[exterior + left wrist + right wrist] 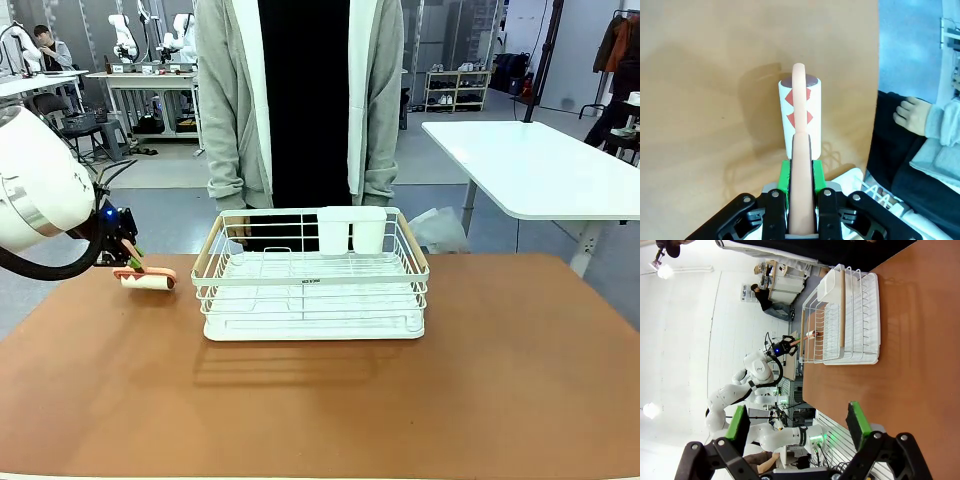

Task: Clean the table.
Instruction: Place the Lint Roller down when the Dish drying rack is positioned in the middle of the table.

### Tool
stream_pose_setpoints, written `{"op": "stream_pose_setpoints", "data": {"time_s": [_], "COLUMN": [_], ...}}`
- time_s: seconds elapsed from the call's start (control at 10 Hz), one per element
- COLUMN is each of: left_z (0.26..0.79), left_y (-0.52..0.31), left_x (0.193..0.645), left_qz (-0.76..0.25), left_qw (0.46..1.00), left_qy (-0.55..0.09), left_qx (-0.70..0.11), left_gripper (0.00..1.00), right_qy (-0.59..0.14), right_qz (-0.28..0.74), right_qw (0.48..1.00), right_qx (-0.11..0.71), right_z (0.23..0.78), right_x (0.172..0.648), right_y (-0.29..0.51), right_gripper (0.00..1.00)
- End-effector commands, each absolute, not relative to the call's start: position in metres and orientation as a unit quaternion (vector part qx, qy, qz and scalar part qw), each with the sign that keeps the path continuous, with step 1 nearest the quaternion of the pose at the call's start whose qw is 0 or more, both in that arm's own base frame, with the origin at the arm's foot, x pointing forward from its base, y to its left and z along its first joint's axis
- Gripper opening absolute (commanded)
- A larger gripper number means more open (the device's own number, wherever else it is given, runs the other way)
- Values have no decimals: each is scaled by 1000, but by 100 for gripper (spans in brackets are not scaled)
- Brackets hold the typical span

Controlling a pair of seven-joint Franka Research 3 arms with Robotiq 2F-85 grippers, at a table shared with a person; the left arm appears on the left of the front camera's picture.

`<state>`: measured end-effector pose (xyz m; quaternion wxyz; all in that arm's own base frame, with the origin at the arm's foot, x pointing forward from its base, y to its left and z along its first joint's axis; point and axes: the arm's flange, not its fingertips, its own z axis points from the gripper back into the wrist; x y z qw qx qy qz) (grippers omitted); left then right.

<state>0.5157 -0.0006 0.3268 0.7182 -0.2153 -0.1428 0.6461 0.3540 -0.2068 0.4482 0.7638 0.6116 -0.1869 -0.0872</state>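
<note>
A lint roller [149, 280] with a peach handle and a white roll marked with red diamonds lies against the reddish-brown table [320, 400] at its far left. My left gripper [128, 258] is shut on the roller's handle [802, 190], and the roll [800, 107] rests on the tabletop [705, 90] ahead of the fingers. My right gripper [797, 427] is open and empty, held off the table, with the table [890, 370] and the left arm [757, 367] far ahead of it.
A white wire dish rack [314, 275] with wooden handles and two white cups stands at the table's far middle, just right of the roller. A person in a grey cardigan [300, 100] stands behind it, one hand [912, 115] near the rack. A white table [540, 165] is back right.
</note>
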Motion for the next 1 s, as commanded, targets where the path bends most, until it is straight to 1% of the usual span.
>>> {"op": "stream_pose_setpoints", "data": {"time_s": [0.0, 0.1, 0.2, 0.3, 0.4, 0.6, 0.7, 0.8, 0.9], "left_z": [315, 315, 317, 319, 322, 330, 337, 345, 352], "left_y": [11, 11, 11, 11, 10, 8, 6, 5, 1], "left_x": [517, 517, 515, 513, 511, 504, 501, 497, 492], "left_qz": [639, 640, 639, 636, 638, 643, 648, 654, 654], "left_qw": [726, 727, 730, 733, 733, 736, 735, 732, 733], "left_qy": [-136, -128, -123, -119, -120, -110, -99, -95, -91], "left_qx": [-216, -213, -212, -209, -204, -184, -172, -166, -164], "left_gripper": [21, 26, 74, 79, 100, 100, 95, 100, 100], "right_qy": [-187, -187, -187, -187, -187, -187, -187, -187, -187], "right_qz": [-91, -91, -91, -91, -91, -91, -91, -91, -91], "right_qw": [758, 758, 758, 758, 758, 758, 758, 758, 758], "right_qx": [619, 619, 619, 619, 619, 619, 619, 619, 619], "right_z": [452, 452, 452, 452, 452, 452, 452, 452, 452], "right_x": [352, 352, 352, 352, 352, 352, 352, 352, 352], "right_y": [-204, -204, -204, -204, -204, -204, -204, -204, -204], "right_gripper": [100, 100, 100, 100, 100, 100, 100, 100, 100]}}
